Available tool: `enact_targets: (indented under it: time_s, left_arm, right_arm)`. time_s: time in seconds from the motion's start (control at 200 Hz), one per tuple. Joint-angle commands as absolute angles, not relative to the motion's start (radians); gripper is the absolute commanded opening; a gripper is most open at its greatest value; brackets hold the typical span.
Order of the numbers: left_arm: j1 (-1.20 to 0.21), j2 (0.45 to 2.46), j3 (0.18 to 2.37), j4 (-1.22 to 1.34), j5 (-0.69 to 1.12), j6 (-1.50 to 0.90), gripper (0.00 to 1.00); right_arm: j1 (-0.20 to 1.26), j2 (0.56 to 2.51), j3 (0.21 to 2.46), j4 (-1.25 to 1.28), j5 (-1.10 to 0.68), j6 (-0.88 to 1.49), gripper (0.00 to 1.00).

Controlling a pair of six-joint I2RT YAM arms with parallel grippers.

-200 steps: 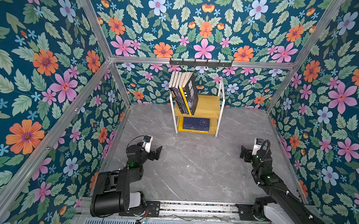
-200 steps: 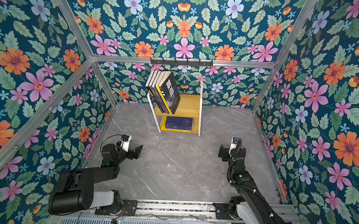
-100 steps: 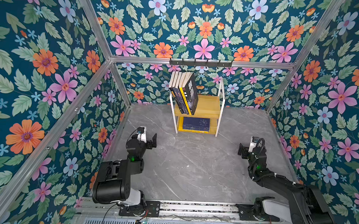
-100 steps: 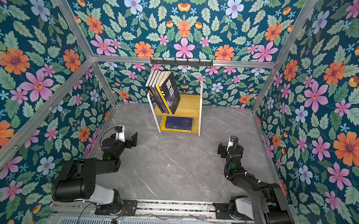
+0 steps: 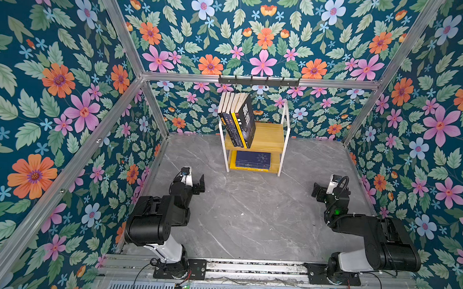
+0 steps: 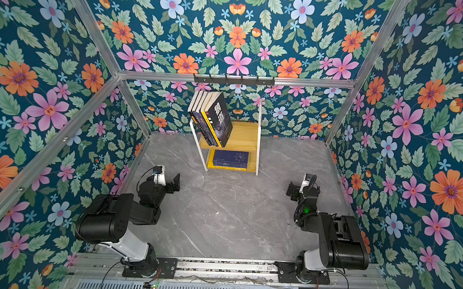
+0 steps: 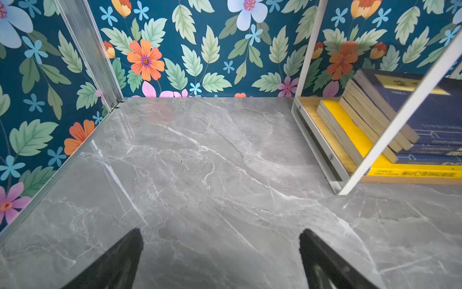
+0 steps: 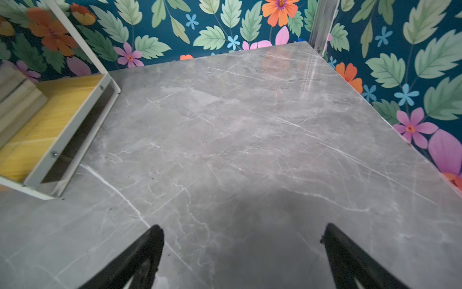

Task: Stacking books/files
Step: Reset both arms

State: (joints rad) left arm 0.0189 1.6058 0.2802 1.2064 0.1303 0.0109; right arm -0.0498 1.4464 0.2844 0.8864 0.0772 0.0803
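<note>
while the left gripper (image 7: pixel 221 234) and right gripper (image 8: pixel 243 227) gape empty, open tabletop (image 5: pixel 249 210) stretches to the shelf (image 5: pixel 268 136) edge.

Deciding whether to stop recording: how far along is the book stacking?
Done: a flat stack lies on the lower shelf, and a row of books leans on the upper shelf. In hand: nothing; left gripper and right gripper are open and empty above the table. Left: probably nothing, unless the leaning row should lie flat too.
</note>
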Motion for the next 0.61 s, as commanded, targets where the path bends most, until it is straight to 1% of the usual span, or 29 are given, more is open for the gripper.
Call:
enact_targets:
  time_s: [0.0, 0.07, 0.255, 0.41, 0.6]
  left_arm:
    - [0.021, 1.605, 0.282, 1.236, 0.107, 0.011, 1.00]
    - [0.021, 1.605, 0.281, 1.237, 0.107, 0.011, 1.00]
    - [0.025, 1.605, 0.282, 1.238, 0.110, 0.009, 1.00]
    - [0.024, 1.606, 0.282, 1.237, 0.110, 0.009, 1.00]
    - [0.028, 1.605, 0.280, 1.238, 0.115, 0.007, 1.00]
  right_arm:
    - [-0.051, 1.443, 0.289, 0.929, 0.053, 0.103, 0.99]
    - [-0.051, 1.451, 0.282, 0.964, 0.056, 0.098, 0.99]
    - [-0.051, 1.449, 0.286, 0.949, 0.052, 0.096, 0.99]
    - [-0.052, 1.453, 0.304, 0.920, -0.030, 0.064, 0.99]
    - [-0.052, 1.453, 0.308, 0.913, -0.038, 0.064, 0.99]
